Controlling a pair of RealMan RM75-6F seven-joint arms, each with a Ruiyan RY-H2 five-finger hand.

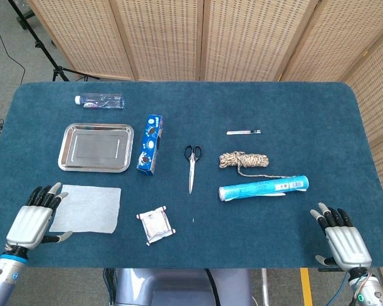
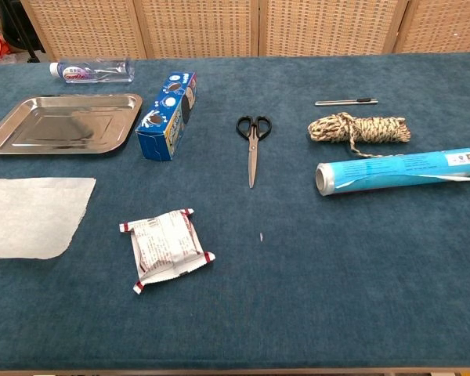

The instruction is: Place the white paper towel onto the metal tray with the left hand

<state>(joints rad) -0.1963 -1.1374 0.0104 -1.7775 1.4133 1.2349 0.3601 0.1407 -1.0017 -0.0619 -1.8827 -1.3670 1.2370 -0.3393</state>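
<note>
My left hand [image 1: 37, 218], fingers spread and empty, overlaps the flat white paper towel's [image 1: 86, 208] 9 o'clock edge.

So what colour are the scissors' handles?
Black, on the scissors; clearest in the chest view.

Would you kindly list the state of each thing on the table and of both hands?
Paper towel: flat on the cloth, not on the tray.
Tray: empty.
Left hand: open, at the towel's left edge.
Right hand: open, holding nothing.
Scissors: closed.
Bottle: lying on its side.
Blue box: lying flat.
Rope: coiled.
Blue roll: rolled up.
Packet: lying flat.
</note>
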